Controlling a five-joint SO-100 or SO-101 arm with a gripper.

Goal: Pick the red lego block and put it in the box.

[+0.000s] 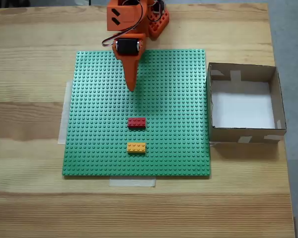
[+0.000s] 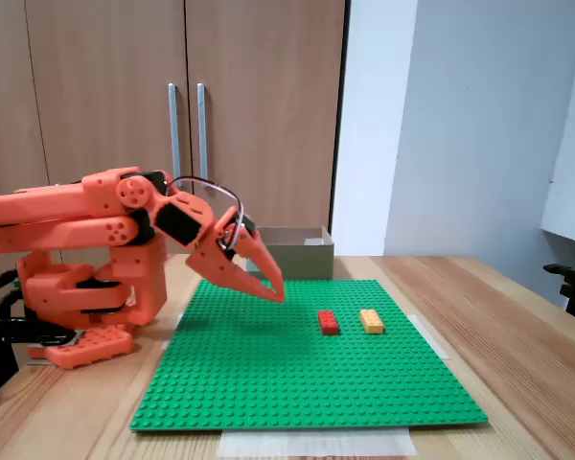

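The red lego block (image 1: 136, 122) (image 2: 329, 322) lies flat near the middle of the green studded baseplate (image 1: 97, 129) (image 2: 268, 383). My orange gripper (image 1: 132, 88) (image 2: 276, 292) hovers just above the plate with its tip pointing down. Its fingers are shut with nothing between them. It stands well short of the red block, toward the arm's base. The box (image 1: 242, 71) (image 2: 297, 257), brown cardboard with a white bottom, sits open-topped off the plate's right edge in the top-down fixed view, and nothing lies in it.
A yellow-orange brick (image 1: 136, 147) (image 2: 372, 320) of the same shape lies just beyond the red one, farther from the arm. The arm's base (image 1: 156, 22) (image 2: 86, 316) stands on the wooden table (image 1: 30, 208) behind the plate. Pale tape holds down the plate's edges.
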